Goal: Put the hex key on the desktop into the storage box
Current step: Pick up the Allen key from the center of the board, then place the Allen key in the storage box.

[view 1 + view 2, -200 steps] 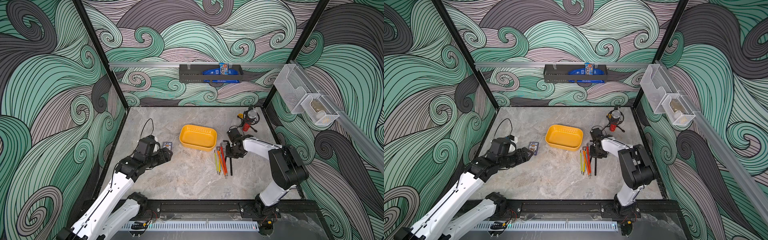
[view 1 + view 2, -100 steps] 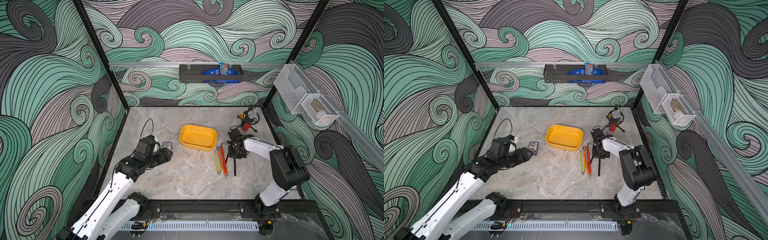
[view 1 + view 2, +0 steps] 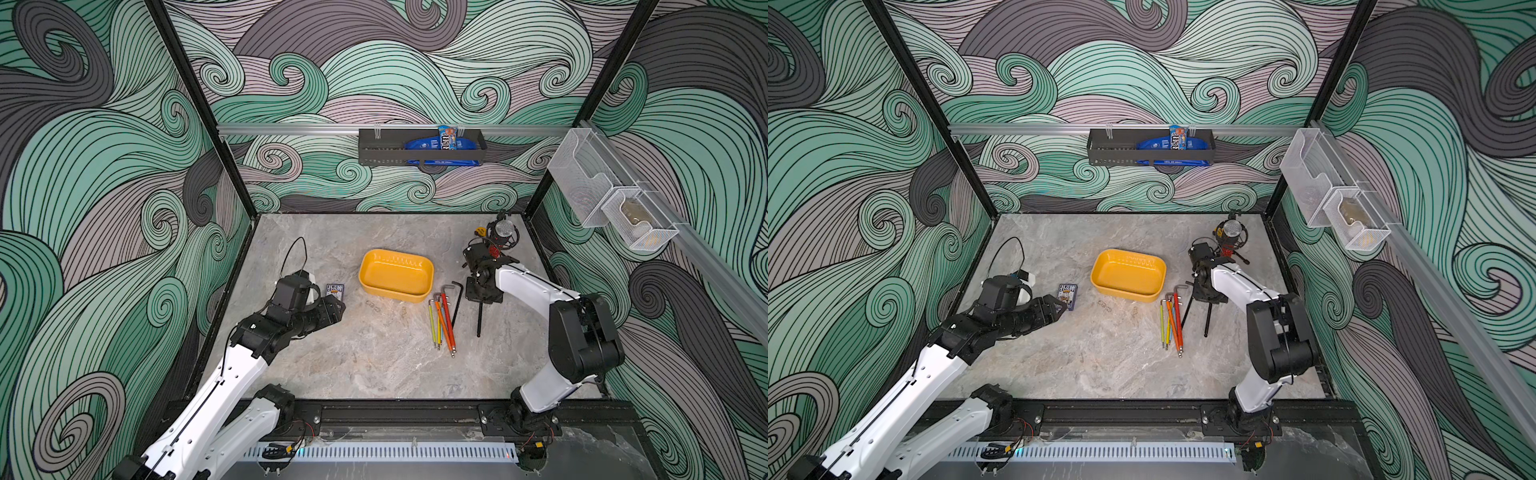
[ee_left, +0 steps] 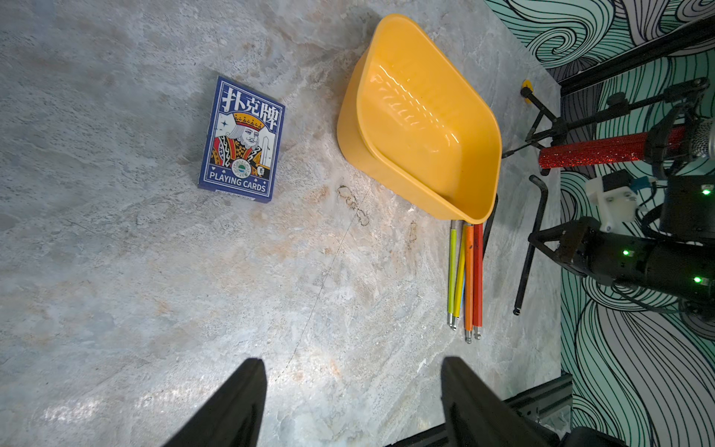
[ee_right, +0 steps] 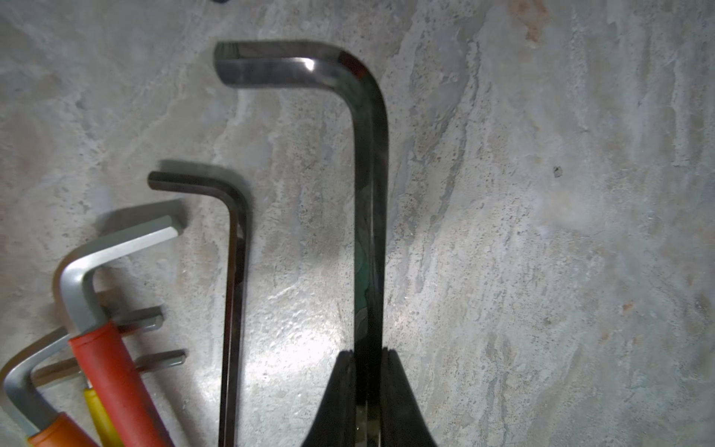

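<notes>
Our left jaws stand wide apart and empty over the grey marble-patterned surface (image 3: 374, 365), near a blue playing-card box (image 3: 335, 289). The shallow yellow plastic storage tub (image 3: 396, 276) sits mid-surface. Right of it lie yellow, orange and red sleeved hex keys (image 3: 446, 322) and a thin black hex key (image 3: 457, 303). Further right, outside the tub, our right jaws are clamped on the long shank of the thick black steel hex key (image 5: 369, 193), its bent end beyond the fingertips.
</notes>
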`<state>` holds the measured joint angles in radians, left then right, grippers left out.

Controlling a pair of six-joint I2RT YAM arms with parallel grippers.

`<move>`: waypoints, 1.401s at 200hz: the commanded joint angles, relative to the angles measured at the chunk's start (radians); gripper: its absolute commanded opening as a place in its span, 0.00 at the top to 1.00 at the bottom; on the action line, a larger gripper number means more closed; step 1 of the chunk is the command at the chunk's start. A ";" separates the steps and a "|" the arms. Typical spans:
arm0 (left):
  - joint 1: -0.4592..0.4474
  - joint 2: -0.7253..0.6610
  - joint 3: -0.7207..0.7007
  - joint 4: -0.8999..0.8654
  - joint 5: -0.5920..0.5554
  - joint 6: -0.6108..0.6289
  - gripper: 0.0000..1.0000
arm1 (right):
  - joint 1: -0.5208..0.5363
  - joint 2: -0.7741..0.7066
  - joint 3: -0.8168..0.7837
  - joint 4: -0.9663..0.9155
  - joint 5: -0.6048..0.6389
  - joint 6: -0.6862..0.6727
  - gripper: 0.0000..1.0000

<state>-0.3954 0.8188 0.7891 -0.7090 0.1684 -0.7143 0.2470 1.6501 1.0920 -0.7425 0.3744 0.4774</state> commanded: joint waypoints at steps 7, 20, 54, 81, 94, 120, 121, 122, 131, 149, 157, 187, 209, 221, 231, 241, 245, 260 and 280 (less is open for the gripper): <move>-0.004 -0.018 0.015 0.003 -0.004 0.013 0.26 | 0.053 -0.073 0.099 0.017 0.033 -0.075 1.00; -0.004 -0.016 0.022 -0.002 -0.004 0.018 0.27 | 0.090 -0.086 0.150 0.043 0.025 -0.143 1.00; -0.005 -0.010 0.052 -0.019 -0.014 0.034 0.27 | 0.145 -0.084 0.252 0.156 -0.080 -0.323 1.00; -0.005 -0.016 0.074 -0.052 -0.024 0.048 0.27 | 0.170 -0.032 0.327 0.203 -0.150 -0.434 1.00; -0.004 -0.024 0.080 -0.073 -0.024 0.050 0.27 | 0.189 -0.007 0.347 0.242 -0.168 -0.486 1.00; -0.004 -0.043 0.095 -0.113 -0.023 0.053 0.27 | 0.240 -0.012 0.313 0.399 -0.217 -0.640 1.00; -0.004 -0.044 0.096 -0.115 -0.024 0.054 0.27 | 0.242 -0.012 0.312 0.404 -0.220 -0.646 1.00; -0.005 -0.045 0.097 -0.116 -0.024 0.054 0.27 | 0.243 -0.013 0.311 0.411 -0.223 -0.652 1.00; -0.004 -0.048 0.107 -0.132 -0.026 0.057 0.27 | 0.257 -0.007 0.304 0.456 -0.237 -0.698 1.00; -0.004 -0.052 0.126 -0.158 -0.027 0.064 0.27 | 0.275 0.028 0.305 0.500 -0.268 -0.803 1.00; -0.004 -0.055 0.132 -0.168 -0.027 0.066 0.27 | 0.282 0.053 0.315 0.507 -0.268 -0.839 1.00; -0.004 -0.072 0.145 -0.198 -0.027 0.069 0.27 | 0.314 0.117 0.349 0.524 -0.299 -0.951 1.00; -0.005 -0.092 0.148 -0.203 -0.036 0.069 0.27 | 0.355 0.175 0.375 0.526 -0.259 -1.015 1.00; -0.005 -0.102 0.148 -0.202 -0.047 0.069 0.27 | 0.376 0.200 0.381 0.526 -0.264 -1.060 1.00; -0.004 -0.113 0.148 -0.198 -0.060 0.069 0.27 | 0.394 0.225 0.390 0.526 -0.245 -1.082 1.00; -0.005 -0.123 0.149 -0.194 -0.070 0.071 0.27 | 0.408 0.250 0.405 0.522 -0.218 -1.094 1.00; -0.005 -0.125 0.152 -0.194 -0.073 0.073 0.27 | 0.412 0.260 0.409 0.522 -0.214 -1.099 1.00; -0.004 -0.125 0.159 -0.198 -0.076 0.079 0.27 | 0.424 0.283 0.421 0.512 -0.214 -1.139 1.00; -0.005 -0.116 0.167 -0.207 -0.082 0.088 0.27 | 0.440 0.315 0.433 0.501 -0.162 -1.179 1.00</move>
<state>-0.3954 0.7010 0.9096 -0.8890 0.1135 -0.6575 0.6785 1.9499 1.4811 -0.2718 0.1501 -0.6201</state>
